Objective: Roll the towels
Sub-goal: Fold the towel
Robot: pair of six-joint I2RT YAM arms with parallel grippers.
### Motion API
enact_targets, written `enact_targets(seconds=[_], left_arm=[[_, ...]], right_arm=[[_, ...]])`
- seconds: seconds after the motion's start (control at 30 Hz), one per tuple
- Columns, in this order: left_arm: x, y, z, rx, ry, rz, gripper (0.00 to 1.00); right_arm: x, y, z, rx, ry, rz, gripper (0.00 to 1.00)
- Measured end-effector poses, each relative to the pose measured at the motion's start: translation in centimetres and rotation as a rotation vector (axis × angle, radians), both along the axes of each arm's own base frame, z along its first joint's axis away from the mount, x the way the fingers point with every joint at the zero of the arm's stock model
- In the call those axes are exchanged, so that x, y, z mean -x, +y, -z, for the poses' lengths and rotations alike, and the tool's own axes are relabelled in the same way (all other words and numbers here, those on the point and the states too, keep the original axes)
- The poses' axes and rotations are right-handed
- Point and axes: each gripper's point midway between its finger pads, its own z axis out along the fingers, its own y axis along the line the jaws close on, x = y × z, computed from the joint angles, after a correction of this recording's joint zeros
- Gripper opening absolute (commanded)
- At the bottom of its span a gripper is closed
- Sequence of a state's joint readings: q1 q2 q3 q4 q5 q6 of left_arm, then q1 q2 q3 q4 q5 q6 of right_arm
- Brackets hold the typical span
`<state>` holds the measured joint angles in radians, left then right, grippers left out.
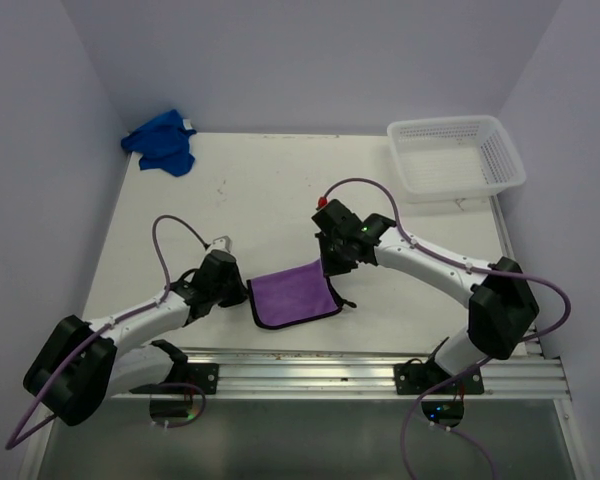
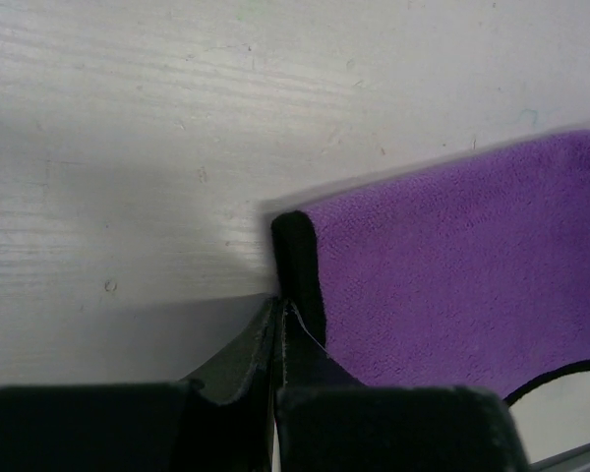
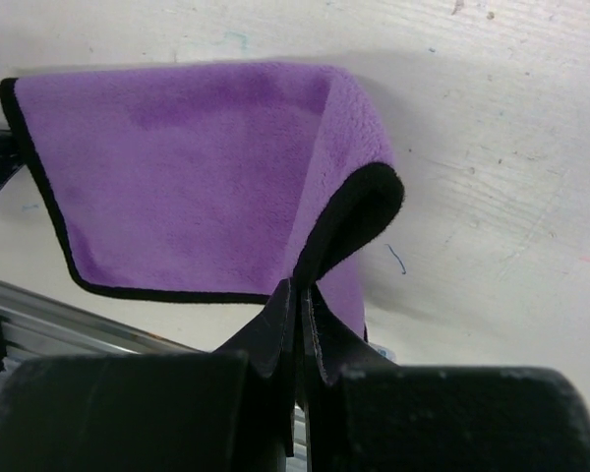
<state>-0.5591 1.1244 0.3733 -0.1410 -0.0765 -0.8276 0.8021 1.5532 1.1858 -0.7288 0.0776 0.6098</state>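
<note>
The purple towel [image 1: 292, 293] is a soft, short-piled fleece square with a narrow black stitched hem. Most of it lies flat on the white, scuffed table [image 1: 280, 190], stretched between the two hands.

The left gripper [image 2: 278, 317] has its black fingers pressed together on the towel's left corner. The hem there curls up into a small dark hump right at the fingertips, and the rest of the cloth spreads away to that hand's right. The right gripper [image 3: 300, 300] is closed just as tightly on the far right corner. That corner is lifted and folded over, so the hem makes a rounded loop just above the fingertips, with the flat purple field running off to its left.

The left arm lies low, reaching forward and rightward from its base with the wrist close to the tabletop. The right arm bends in from the right, its forearm sloping leftward and its wrist tipped down over the raised corner. A lilac cable loops along each arm.

The blue towel [image 1: 161, 143], bright and crumpled into a heap, sits well apart from both hands, far beyond the left gripper at the table's back left corner. A white mesh basket [image 1: 458, 157], rectangular with open latticed walls, stands well beyond the right gripper. A ribbed aluminium rail [image 1: 330, 365] runs in front of both hands, near the purple towel's closest hem.
</note>
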Motion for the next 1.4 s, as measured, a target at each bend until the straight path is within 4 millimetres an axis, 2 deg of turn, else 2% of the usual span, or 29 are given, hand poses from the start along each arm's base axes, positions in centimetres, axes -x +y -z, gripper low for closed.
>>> enact_targets(seconds=[0.27,0.57,0.87,1.07,1.4], left_arm=[[-0.2,-0.4,0.0,0.013,-0.002,0.007,0.00],[-0.3,-0.5,-0.1,0.020,-0.006,0.010,0.00],[-0.3,-0.6,-0.2,0.021,-0.008,0.011,0.00],[-0.3,-0.6,-0.3,0.027,-0.016,0.011,0.00],[-0.4,-0.6,-0.5,0.035,-0.029,0.011,0.00]], right_arm=[[0.4,2.8,-0.2,-0.030,0.008,-0.054,0.00],[0.9,6.8,0.0,-0.049,0.025,-0.113,0.00],[2.2,10.6,1.7,-0.037,0.049,-0.175,0.00],[2.7,12.2,3.0,-0.026,0.068,-0.195,0.00],[2.9,14.1,3.9,-0.071,0.099,-0.186,0.00]])
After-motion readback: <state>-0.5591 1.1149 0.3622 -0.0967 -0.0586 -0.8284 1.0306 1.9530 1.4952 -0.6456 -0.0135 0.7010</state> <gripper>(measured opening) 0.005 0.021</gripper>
